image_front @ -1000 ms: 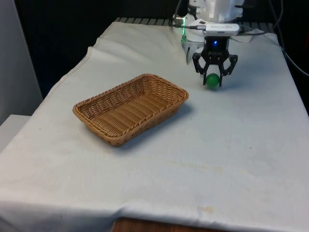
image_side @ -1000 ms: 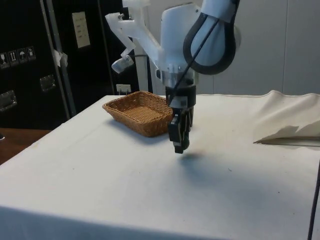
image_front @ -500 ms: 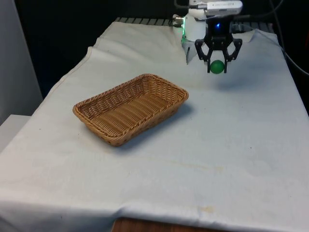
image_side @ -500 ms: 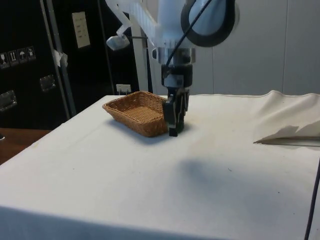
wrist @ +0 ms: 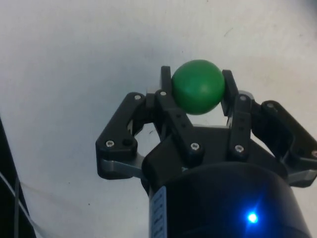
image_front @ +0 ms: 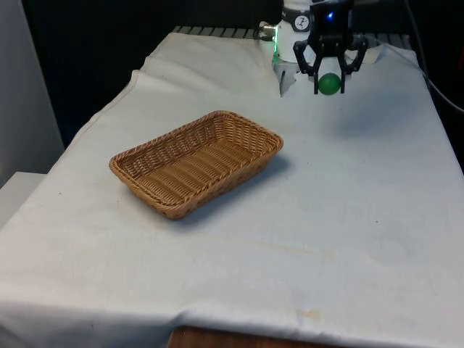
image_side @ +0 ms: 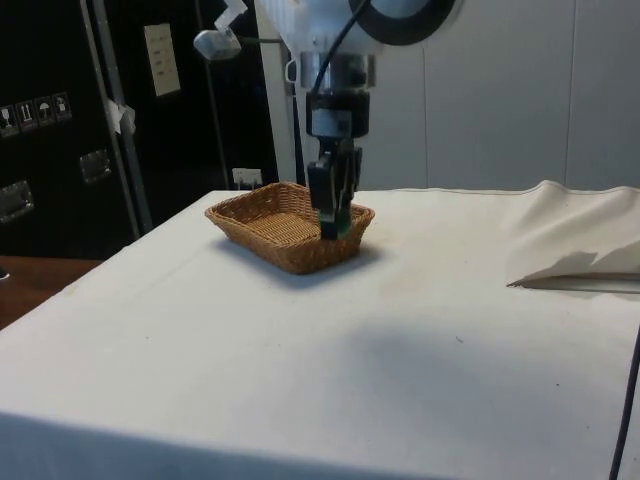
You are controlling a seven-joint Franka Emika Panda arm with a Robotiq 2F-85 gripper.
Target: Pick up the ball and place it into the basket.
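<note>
The gripper [image_front: 329, 82] is clamped on the green ball [image_front: 329, 83], holding it above the white cloth [image_front: 348, 217], at about two o'clock from the basket [image_front: 196, 163].

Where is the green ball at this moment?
The green ball is held in the pincer, above the cloth, to the front view's right of the basket.
</note>
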